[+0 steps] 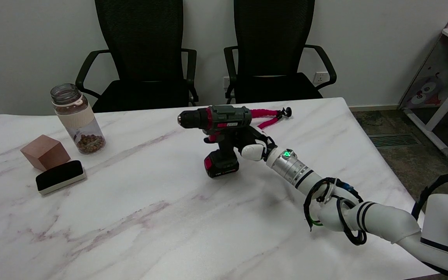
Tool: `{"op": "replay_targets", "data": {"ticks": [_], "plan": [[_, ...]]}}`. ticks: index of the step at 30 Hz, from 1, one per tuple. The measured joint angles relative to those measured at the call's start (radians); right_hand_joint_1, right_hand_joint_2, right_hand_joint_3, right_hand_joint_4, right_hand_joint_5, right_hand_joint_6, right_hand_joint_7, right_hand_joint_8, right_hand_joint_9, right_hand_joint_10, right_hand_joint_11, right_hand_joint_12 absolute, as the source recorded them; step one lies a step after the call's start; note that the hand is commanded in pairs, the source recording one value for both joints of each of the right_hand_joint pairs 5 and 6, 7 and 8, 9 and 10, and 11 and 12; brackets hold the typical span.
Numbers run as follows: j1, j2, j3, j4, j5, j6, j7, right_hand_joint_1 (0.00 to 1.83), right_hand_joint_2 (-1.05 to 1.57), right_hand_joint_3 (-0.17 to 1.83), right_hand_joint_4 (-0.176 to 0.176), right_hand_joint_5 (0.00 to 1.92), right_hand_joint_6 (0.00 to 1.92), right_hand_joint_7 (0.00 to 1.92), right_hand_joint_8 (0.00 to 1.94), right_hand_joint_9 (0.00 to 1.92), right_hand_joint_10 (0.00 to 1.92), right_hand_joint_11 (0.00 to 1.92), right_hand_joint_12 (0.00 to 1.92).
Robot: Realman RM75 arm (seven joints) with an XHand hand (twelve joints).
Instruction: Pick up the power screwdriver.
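Hand: We see our right hand [256, 146] at the handle of the power screwdriver [221, 134]. Its fingers are open at the handle, so it is not holding the tool, though the far side of the hand is hidden from us.
Arm: Our white right arm [364, 217] comes in from the lower right. A small green light glows on the silver wrist.
Power screwdriver: It stands upright near the middle of the table [150, 217], with its red and black battery foot at the tabletop. We cannot tell if the foot is still touching. Its black nose points left.
Writing: There is a small label on the side of the power screwdriver and white marks on the battery, but they are too small for us to read.
Tripod: A little pink and black bendy tripod [272, 116] lies just behind the power screwdriver, to its right.
Jar: A clear jar [77, 118] with brown bits at the bottom stands well to the left of the power screwdriver.
Block: A brown block [45, 151] sits left of the jar.
Eraser: A black and white eraser [60, 177] lies just in front of the block.
Table: It is white marble with pink streaks.
Room: Two black chairs [146, 54] stand behind the table by a pale wall, far behind the power screwdriver.
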Motion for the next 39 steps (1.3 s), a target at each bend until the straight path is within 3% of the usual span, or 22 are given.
{"op": "replay_targets", "data": {"ticks": [16,23,27,36,39], "plan": [[-0.003,-0.022,-0.003,0.001,0.000,0.000,0.002,1.03,-0.52,0.86,0.176,0.14,0.14,0.14,0.14,0.36,0.36,0.49,0.49],[-0.002,-0.026,-0.001,0.001,0.000,-0.004,0.001,1.06,-0.46,1.12,0.176,0.15,0.15,0.15,0.15,0.72,0.72,0.51,0.51],[0.000,-0.028,0.000,0.001,0.001,-0.012,0.001,1.07,-0.43,1.31,0.176,0.24,0.24,0.24,0.24,0.92,0.92,0.66,0.66],[0.010,-0.037,0.002,0.006,0.001,-0.028,-0.001,1.07,-0.31,1.40,0.176,0.34,0.34,0.34,0.34,1.13,1.13,0.86,0.86],[0.014,-0.043,0.003,0.009,0.001,-0.035,-0.001,1.06,-0.18,1.31,0.176,0.41,0.41,0.41,0.41,1.32,1.32,1.13,1.13]]}}
